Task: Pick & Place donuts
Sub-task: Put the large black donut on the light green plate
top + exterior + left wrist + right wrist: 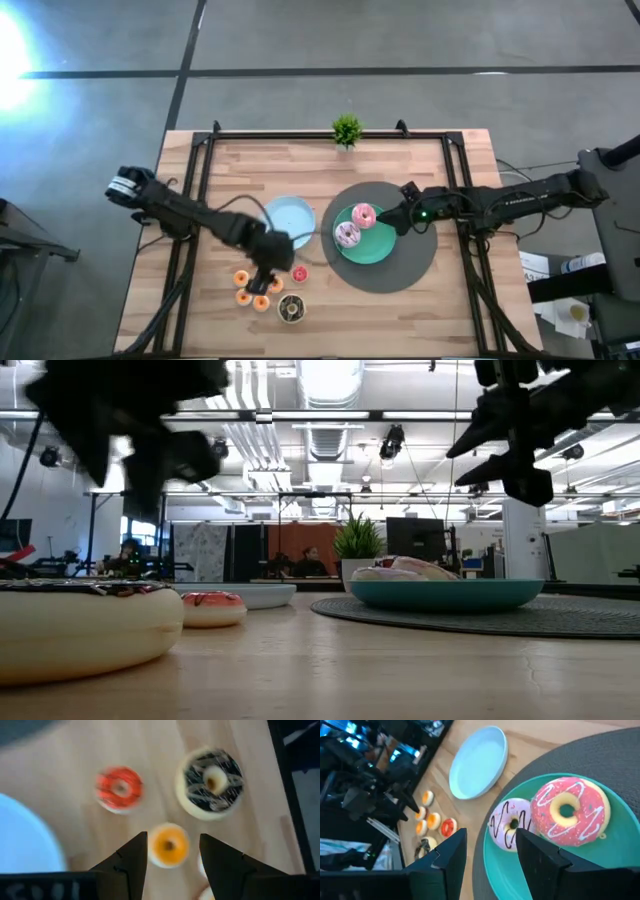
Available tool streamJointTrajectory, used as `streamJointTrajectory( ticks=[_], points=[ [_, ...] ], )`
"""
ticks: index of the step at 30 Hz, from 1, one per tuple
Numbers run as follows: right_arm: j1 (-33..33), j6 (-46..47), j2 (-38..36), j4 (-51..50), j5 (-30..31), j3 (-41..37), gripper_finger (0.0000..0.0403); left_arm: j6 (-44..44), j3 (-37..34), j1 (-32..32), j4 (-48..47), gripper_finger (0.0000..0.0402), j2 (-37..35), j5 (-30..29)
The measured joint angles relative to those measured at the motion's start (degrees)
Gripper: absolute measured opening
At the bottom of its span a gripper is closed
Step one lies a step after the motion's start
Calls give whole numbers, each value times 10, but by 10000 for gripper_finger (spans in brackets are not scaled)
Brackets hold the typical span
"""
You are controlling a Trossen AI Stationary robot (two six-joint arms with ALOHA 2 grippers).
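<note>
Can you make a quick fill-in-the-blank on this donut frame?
1. The green plate holds ____ iced donuts.
2. The light-blue plate holds ____ donuts.
3. The left gripper has open jaws over a mini ____ donut.
4. The green plate sits on a round ____ mat.

Missing: two; no; orange; grey

Wooden table [400,310] (pale, matt), glossy donuts [567,810].

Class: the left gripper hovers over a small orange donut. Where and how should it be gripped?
Across the outer rim, from straight above. The orange donut lies flat on the table, hole up, framed by the open left gripper; its fingers can drop either side of the ring.
</note>
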Motion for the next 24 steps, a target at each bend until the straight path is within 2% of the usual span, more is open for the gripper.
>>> streamJointTrajectory(
  ticks=[3, 9, 15, 20, 24],
  points=[
    [2, -6, 26, -48, -4, 34, 162, -40, -21, -43, 40, 154, -1, -26],
    [5, -16, 73, -162, 1, 108, 162, -142, -25, -85, 45, 154, 8, -151],
    [52, -5, 92, -287, 26, 162, 162, -215, -36, -102, 84, 154, 9, -177],
    [116, 44, 76, -294, 68, 165, 162, -235, -37, -127, 122, 154, 9, -189],
    [154, 59, 66, -317, 101, 165, 162, -264, -26, -137, 137, 154, 11, -233]
  ],
)
